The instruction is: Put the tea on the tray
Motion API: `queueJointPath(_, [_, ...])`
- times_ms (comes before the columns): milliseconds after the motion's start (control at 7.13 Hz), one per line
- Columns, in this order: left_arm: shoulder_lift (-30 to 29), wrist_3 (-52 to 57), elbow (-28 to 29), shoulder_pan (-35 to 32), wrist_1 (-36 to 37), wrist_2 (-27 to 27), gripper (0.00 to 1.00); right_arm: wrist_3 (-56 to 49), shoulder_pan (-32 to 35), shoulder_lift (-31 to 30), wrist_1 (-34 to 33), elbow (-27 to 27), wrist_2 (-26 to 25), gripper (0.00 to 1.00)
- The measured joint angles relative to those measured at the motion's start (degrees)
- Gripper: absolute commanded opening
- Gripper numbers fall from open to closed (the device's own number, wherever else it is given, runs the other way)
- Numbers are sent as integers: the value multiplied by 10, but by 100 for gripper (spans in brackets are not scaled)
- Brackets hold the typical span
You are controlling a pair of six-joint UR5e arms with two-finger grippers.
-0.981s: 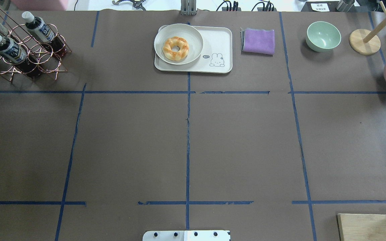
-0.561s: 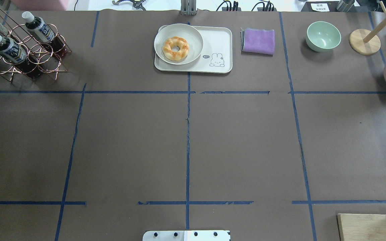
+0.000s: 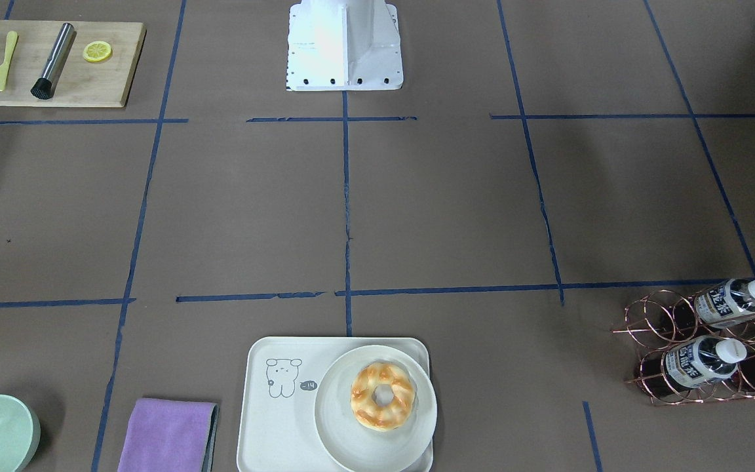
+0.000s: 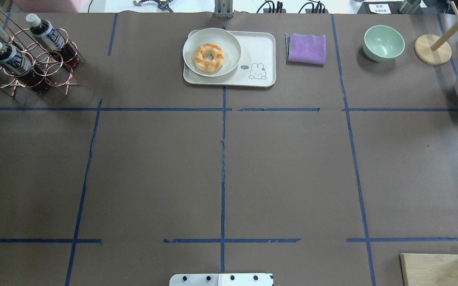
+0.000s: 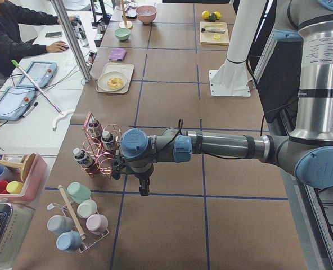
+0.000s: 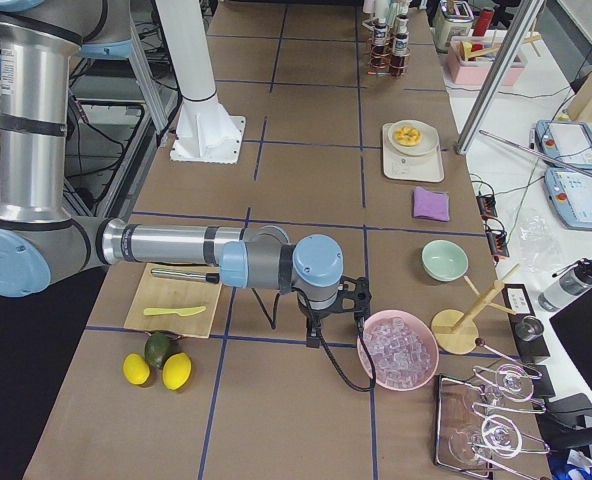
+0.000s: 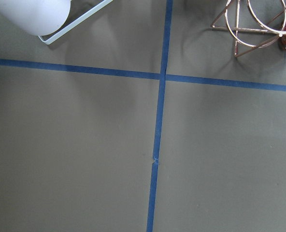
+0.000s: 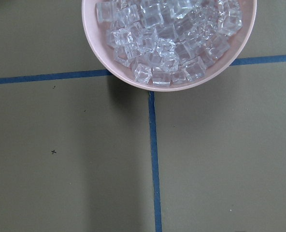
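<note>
At the far left corner, three tea (image 4: 48, 35) bottles lie slanted in a rack (image 4: 56, 67), caps raised toward the left edge. Mid far edge sits the tray (image 4: 259, 47), well apart. Near the rack hangs the left gripper (image 5: 144, 188); by the right edge, the right gripper (image 6: 313, 335). Both are wide open.

**Only "hi" reads clearly**

In the overhead view you can read "hi" in the small dark speech bubble (image 4: 245, 67) on the tray (image 4: 262, 41), at 9 o'clock from its drawn rabbit (image 4: 257, 70). The tea bottles (image 3: 705, 362) carry labels with Asian characters, too small to read. The white card (image 4: 380, 7) at the far edge is also illegible.
</note>
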Motion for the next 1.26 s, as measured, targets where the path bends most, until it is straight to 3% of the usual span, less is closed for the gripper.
queueJointPath(561, [-30, -11, -44, 7, -2, -1, 100, 0, 0, 1, 0, 2, 1, 100])
queueJointPath(841, [-38, -61, -99, 33, -2, -1, 100, 0, 0, 1, 0, 3, 1, 100])
queueJointPath(1262, [-67, -113, -119, 68, -7, 0, 100, -1, 0, 2, 0, 4, 0, 100])
